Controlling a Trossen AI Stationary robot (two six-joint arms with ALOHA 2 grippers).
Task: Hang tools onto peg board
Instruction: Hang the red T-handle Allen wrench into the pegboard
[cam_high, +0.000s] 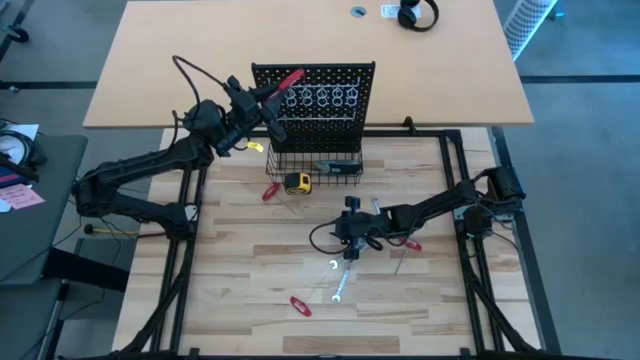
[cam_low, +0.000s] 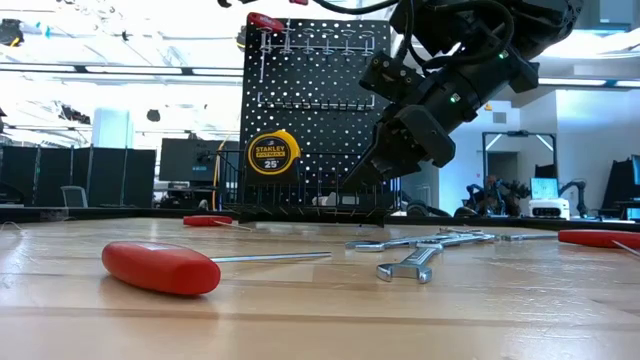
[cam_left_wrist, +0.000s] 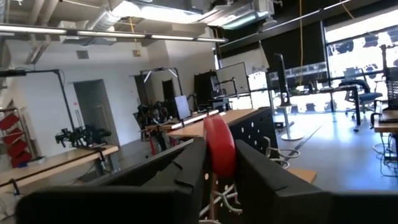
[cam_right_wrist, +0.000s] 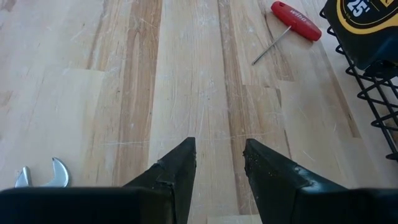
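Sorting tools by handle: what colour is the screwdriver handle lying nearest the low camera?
Red handle, clearest in the low view.

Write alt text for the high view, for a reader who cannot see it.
The left end effector holds a red-handled tool at the top of the peg board. The right end effector hovers over the table, near wrenches and red-handled tools.
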